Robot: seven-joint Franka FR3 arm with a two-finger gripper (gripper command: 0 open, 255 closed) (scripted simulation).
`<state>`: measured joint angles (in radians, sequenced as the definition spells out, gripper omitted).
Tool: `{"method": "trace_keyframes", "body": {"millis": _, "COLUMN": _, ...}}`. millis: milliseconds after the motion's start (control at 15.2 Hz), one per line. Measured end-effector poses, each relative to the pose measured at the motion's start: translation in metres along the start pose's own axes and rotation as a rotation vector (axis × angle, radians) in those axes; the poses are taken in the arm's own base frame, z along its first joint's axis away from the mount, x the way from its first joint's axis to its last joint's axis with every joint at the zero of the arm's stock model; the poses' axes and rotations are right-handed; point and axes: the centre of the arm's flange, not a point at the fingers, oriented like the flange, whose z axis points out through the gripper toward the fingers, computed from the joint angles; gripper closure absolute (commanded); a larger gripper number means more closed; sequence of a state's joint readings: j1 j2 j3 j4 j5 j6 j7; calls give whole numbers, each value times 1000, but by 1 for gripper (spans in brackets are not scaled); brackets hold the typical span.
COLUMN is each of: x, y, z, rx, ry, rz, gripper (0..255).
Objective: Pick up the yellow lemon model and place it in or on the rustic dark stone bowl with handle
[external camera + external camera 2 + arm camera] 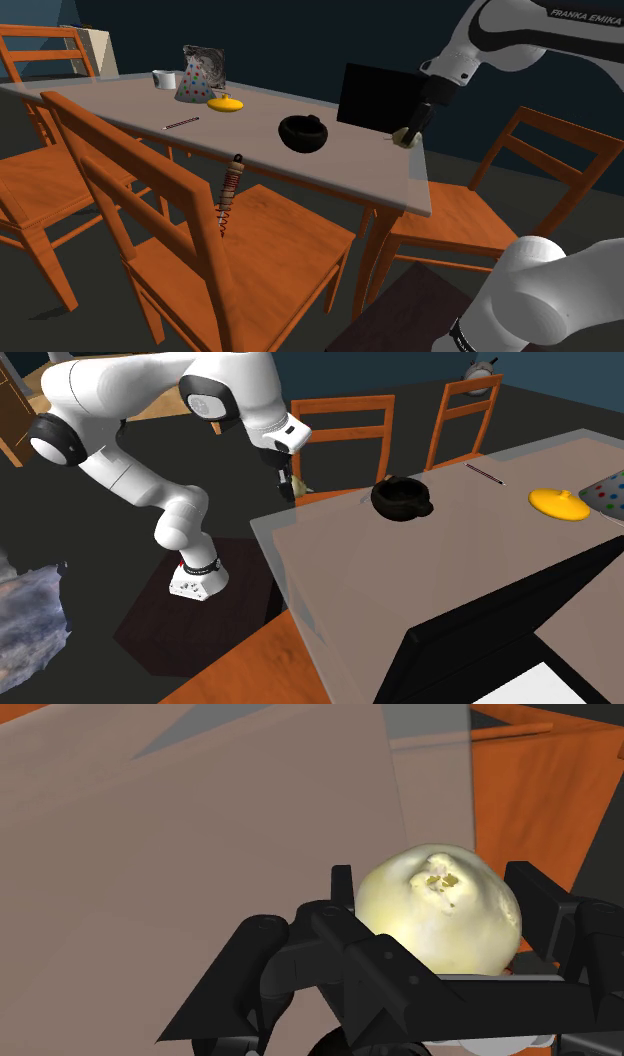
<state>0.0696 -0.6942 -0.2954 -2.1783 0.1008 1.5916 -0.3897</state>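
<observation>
A pale yellow lemon (440, 909) sits clasped between my two black fingers in the wrist view. My gripper (408, 132) is shut on the lemon (404, 139) just over the table's near corner, at the shoulder view's right. The dark bowl with handle (303, 133) stands on the table to the left of the gripper in that view, about a hand's length away. In the second exterior view the gripper (290, 484) and the lemon (297, 485) hang at the table's corner, and the bowl (402, 499) lies to their right.
A black panel (378, 97) stands just behind the gripper. Farther along the grey table (150, 105) are a yellow flat lidded thing (226, 103), a spotted cone (198, 78), a white mug (165, 79) and a thin stick (181, 123). Orange chairs (250, 240) ring the table; a coil spring (230, 195) stands on one.
</observation>
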Motion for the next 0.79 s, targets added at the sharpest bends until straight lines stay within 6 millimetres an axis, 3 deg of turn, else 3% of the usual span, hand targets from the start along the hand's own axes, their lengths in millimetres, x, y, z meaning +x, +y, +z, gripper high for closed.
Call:
{"method": "trace_keyframes", "body": {"millis": 660, "x": 9, "y": -12, "z": -49, "rx": 0, "ry": 0, "rz": 0, "gripper": 255}}
{"method": "trace_keyframes", "body": {"millis": 792, "x": 23, "y": -12, "z": -48, "rx": 0, "ry": 0, "rz": 0, "gripper": 255}}
